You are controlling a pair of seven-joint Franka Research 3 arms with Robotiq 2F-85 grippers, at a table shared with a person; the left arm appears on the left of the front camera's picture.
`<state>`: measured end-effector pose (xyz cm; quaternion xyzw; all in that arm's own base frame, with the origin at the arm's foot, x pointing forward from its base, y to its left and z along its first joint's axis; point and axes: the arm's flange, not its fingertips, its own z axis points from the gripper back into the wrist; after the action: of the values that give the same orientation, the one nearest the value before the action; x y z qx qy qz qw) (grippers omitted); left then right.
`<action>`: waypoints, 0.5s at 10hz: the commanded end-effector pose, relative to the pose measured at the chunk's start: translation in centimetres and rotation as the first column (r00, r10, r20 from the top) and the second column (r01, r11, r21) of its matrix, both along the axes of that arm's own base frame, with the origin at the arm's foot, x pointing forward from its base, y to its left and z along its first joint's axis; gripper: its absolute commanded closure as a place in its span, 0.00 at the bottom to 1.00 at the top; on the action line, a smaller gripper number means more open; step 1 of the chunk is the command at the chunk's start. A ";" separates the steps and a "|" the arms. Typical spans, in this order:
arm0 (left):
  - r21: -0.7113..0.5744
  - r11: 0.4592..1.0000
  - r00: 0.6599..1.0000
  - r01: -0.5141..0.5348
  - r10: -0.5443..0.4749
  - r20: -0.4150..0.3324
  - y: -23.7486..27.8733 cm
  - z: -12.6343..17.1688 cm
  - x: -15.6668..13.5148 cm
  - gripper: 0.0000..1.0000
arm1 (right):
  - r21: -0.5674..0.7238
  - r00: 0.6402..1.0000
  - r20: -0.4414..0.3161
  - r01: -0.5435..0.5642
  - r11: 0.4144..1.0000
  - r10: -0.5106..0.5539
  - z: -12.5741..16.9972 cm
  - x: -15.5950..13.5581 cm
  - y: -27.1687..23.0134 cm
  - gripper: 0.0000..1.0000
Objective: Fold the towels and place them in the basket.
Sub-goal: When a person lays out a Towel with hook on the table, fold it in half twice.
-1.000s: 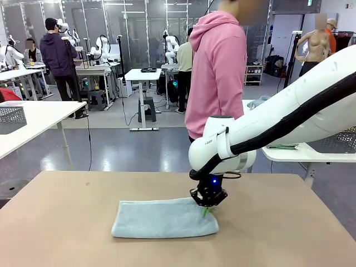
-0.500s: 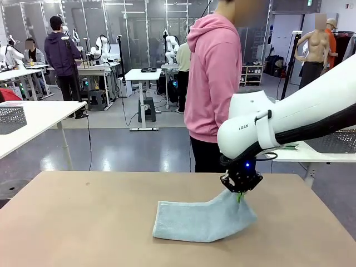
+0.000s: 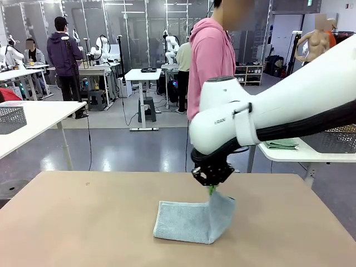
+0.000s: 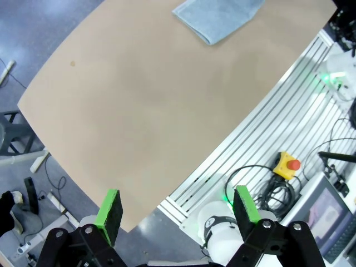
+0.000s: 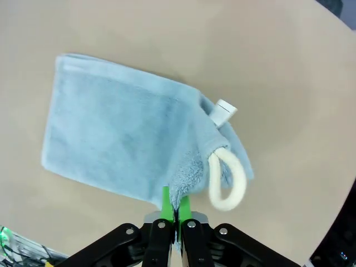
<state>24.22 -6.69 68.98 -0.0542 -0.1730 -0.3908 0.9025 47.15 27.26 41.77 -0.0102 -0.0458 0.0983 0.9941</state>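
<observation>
Front view: my right pincer (image 3: 212, 187) is clamped on the 1 o'clock corner of the light blue rectangular terry towel (image 3: 189, 222). It holds that corner lifted above the flat tan desk (image 3: 78, 222), while the rest of the cloth lies flat. I judge this raised end is meant to go over toward 9 o'clock for a fold.

Left wrist view: my left pincer (image 4: 177, 207) hangs high off the desk's edge with its pads apart and nothing between them, I think to leave room. The towel lies at 12 o'clock, well apart.

Right wrist view: here I see what the front view hides. The fingers are pressed together on the towel's edge at 6 o'clock, with a small white label (image 5: 225, 110) at 2 o'clock and a cream cord loop (image 5: 225, 179) at 4 o'clock.
</observation>
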 end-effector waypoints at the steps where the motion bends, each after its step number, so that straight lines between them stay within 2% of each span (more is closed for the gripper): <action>1: 0.001 1.000 1.000 0.000 0.000 0.001 0.0 0.1 0.1 0.00 | 0.032 0.998 -0.045 0.056 0.998 -0.054 -1.3 2.5 3.3 1.00; 5: 0.001 1.000 1.000 0.000 0.000 0.001 0.0 0.1 0.1 0.00 | 0.077 0.989 -0.123 0.090 0.993 -0.080 -4.8 4.6 8.0 1.00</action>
<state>24.22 -6.69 68.98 -0.0543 -0.1729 -0.3908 0.9024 50.93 34.30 37.21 0.0334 -0.0020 0.0789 0.9963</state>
